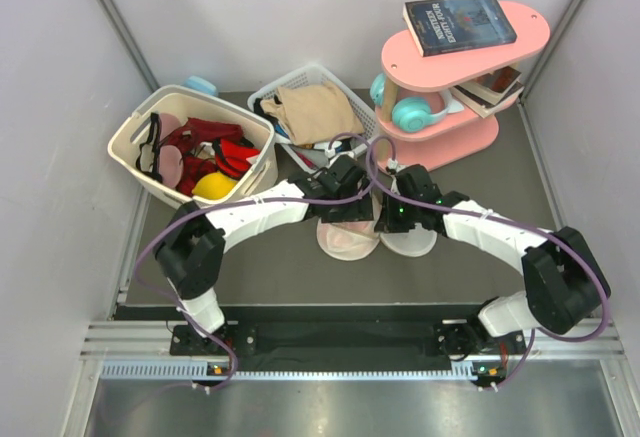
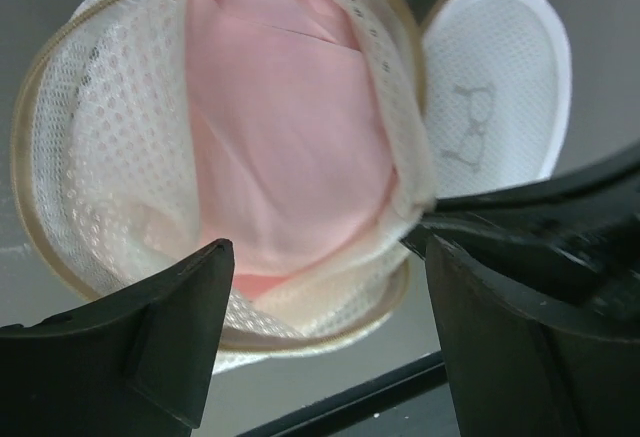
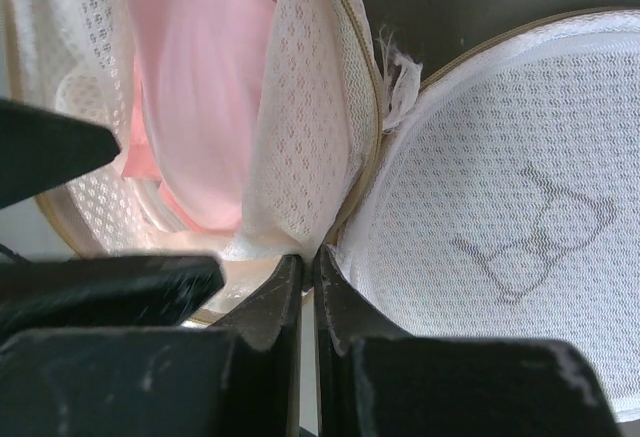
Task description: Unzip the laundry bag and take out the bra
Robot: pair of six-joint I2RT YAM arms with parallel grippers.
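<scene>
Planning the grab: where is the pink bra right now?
The bra sits inside the unzipped laundry bag at mid-table, right under the open left gripper in the left wrist view; the bag's open lid lies to its right.

A book lies atop the pink shelf.

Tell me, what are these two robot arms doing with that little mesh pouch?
The laundry bag lies unzipped and flipped open, its lid half beside it, with the pink bra exposed in the other half. The left pincer hangs open just over the bra, not gripping it. The right pincer is shut, tips at the rim where the halves join; whether it pinches fabric is unclear.
</scene>
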